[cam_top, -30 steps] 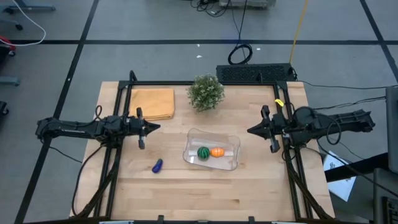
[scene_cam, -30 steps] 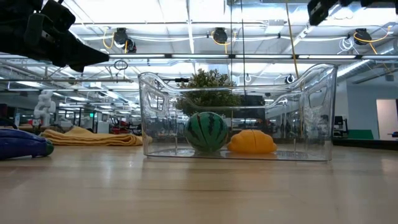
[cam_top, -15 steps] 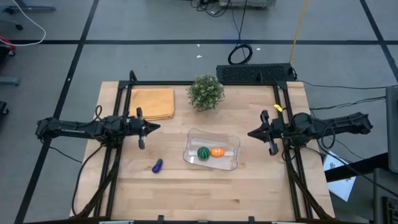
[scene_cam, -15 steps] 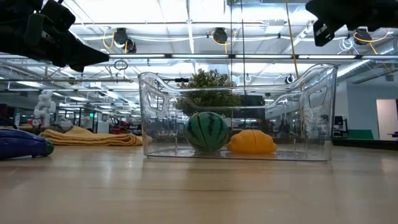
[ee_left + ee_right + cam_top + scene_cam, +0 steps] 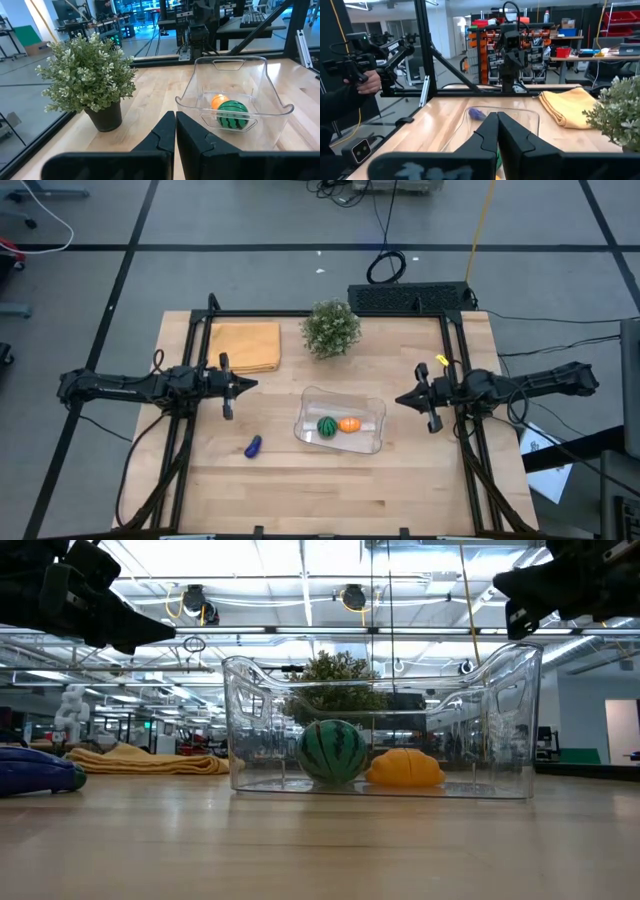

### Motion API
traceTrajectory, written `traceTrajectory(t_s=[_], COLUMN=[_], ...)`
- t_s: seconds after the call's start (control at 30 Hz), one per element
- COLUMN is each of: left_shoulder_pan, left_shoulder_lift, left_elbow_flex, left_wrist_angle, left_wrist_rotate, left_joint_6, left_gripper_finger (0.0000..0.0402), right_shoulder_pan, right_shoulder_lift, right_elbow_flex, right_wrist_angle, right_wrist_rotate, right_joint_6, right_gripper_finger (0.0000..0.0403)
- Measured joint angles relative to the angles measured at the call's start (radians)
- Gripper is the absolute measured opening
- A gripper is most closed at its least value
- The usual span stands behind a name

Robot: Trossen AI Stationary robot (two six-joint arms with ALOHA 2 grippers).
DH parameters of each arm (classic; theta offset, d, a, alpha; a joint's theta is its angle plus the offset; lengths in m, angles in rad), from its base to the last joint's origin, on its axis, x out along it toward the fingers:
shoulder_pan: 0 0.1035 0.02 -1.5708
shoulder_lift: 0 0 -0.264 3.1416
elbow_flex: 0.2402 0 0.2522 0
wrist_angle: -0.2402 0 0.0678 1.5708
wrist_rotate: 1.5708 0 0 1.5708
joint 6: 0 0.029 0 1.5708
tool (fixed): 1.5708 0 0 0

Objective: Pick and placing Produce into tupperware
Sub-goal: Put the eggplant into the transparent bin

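Wooden table holds the purple piece left of the tub, likely light, stiff and slippery, best pinched across its middle; both the left gripper and right gripper are closed, empty.

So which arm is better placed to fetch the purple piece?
Left. The purple piece lies on the left side, nearer the left tool; the tub stands between it and the right tool.

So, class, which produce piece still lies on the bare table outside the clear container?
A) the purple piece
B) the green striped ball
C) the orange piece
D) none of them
A: the purple piece lies on the table left of the tupperware, while the green striped ball and the orange piece sit inside it.
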Motion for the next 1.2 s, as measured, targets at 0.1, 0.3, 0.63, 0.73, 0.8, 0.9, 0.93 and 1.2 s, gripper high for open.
traceTrajectory(t_s=[0.1, 0.3, 0.63, 0.73, 0.8, 0.9, 0.93, 1.2], left_shoulder_pan=[0.000, 0.000, 0.000, 0.000, 0.000, 0.000, 0.000, 0.000], left_shoulder_lift=[0.000, 0.000, 0.000, 0.000, 0.000, 0.000, 0.000, 0.000], left_elbow_flex=[0.000, 0.000, 0.000, 0.000, 0.000, 0.000, 0.000, 0.000], left_wrist_angle=[0.000, 0.000, 0.042, 0.114, 0.176, 0.251, 0.274, 0.381], left_wrist_rotate=[0.000, 0.000, 0.046, 0.116, 0.123, 0.129, 0.137, 0.239], left_joint_6=[-0.004, 0.008, 0.030, 0.029, 0.015, 0.011, 0.009, -0.009], left_gripper_finger=[0.0019, 0.0019, 0.0019, 0.0019, 0.0019, 0.0019, 0.0019, 0.0019], right_shoulder_pan=[0.000, 0.000, 0.000, 0.000, 0.000, 0.000, 0.000, 0.000], right_shoulder_lift=[0.000, 0.000, 0.000, 0.000, 0.000, 0.000, 0.000, 0.000], right_elbow_flex=[-0.008, -0.039, -0.060, -0.060, -0.060, -0.060, -0.060, -0.060], right_wrist_angle=[0.000, 0.002, 0.007, 0.007, 0.007, 0.007, 0.007, -0.004], right_wrist_rotate=[-0.001, -0.002, -0.003, -0.003, -0.003, -0.003, -0.003, -0.003], right_joint_6=[0.007, 0.026, 0.044, 0.042, 0.042, 0.043, 0.044, 0.045], right_gripper_finger=[0.0000, 0.0000, 0.0000, 0.0000, 0.0000, 0.0000, 0.0000, 0.0000])
